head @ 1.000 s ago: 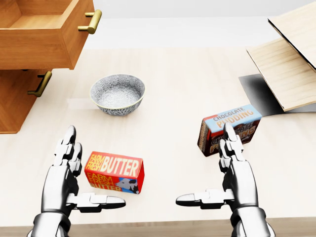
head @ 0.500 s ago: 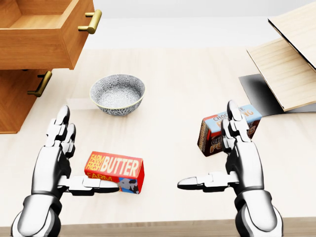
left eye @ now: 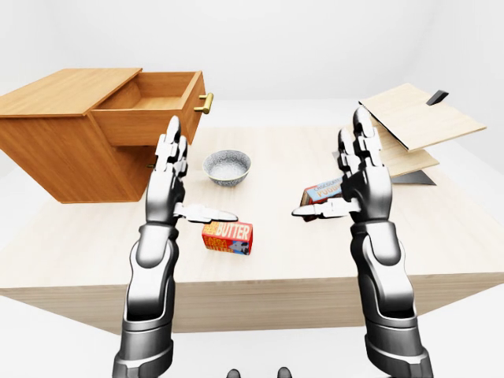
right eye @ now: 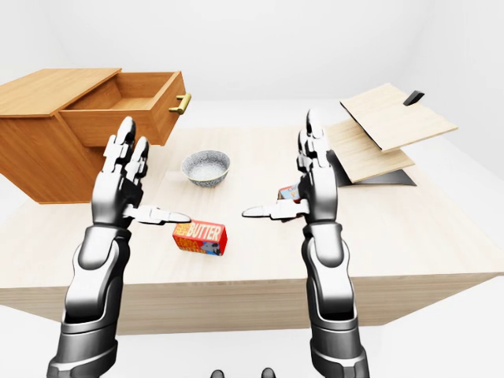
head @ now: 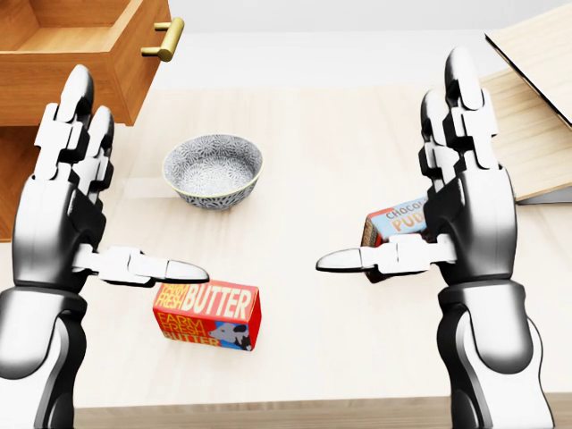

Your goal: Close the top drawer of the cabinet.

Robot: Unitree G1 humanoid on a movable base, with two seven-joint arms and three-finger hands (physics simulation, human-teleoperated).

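Top drawer open, hands empty.

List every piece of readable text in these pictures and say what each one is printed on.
"FARM FRESH BUTTER": top face of the red butter box, head view.
"FARM FRESH BUTTER": repeated on its side face, the last word partly shaded.
"CHOCO... PUD...": blue top of the pudding box, the rest hidden behind the right hand.
The pudding box's dark side face: lettering unreadable.
Bowl, cabinet and boards: no text.
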